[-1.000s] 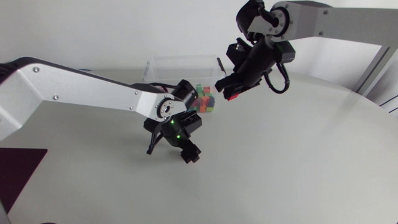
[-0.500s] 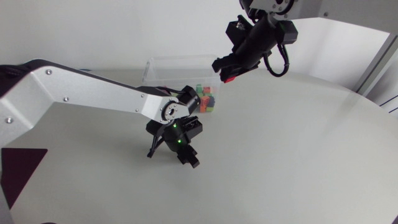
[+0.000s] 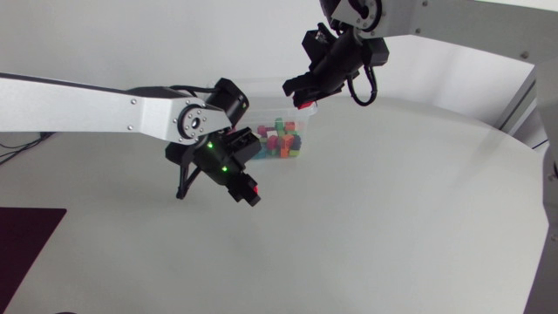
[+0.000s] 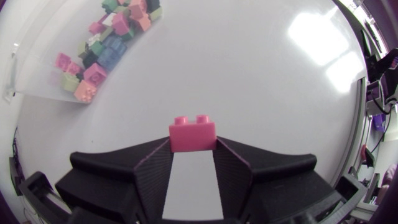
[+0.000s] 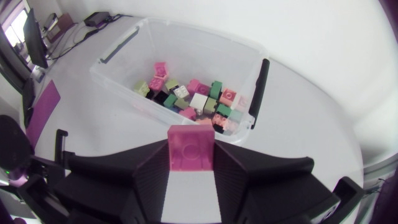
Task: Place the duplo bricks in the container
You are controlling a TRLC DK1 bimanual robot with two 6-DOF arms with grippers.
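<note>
Head view: left pincer [image 3: 250, 193] has lifted off the desk [image 3: 392, 218] and slid toward 10 o'clock. It's clamped on the left brick [image 3: 253, 186], pink. Right pincer [image 3: 301, 94] has swung toward 11 o'clock with the right brick [image 3: 302, 103] and now sits at the 1 o'clock corner of the container [image 3: 266, 94].

My read: right is nearly ready to drop. Left has a fresh pick and a short haul toward 1 o'clock. The left wrist hides the container's 8 o'clock corner. Can't tell if the right brick is past the rim.

Left wrist view: narrow gap, both fingers on the left brick [image 4: 193, 133]. Container is at the pincer's 10 o'clock, partly cut off, stowed bricks [image 4: 112, 37] inside.

Right wrist view: same narrow grip on the right brick [image 5: 191, 148]. Container [image 5: 205, 34] is at 12 o'clock ahead. Height over the rim is unreadable.
</note>
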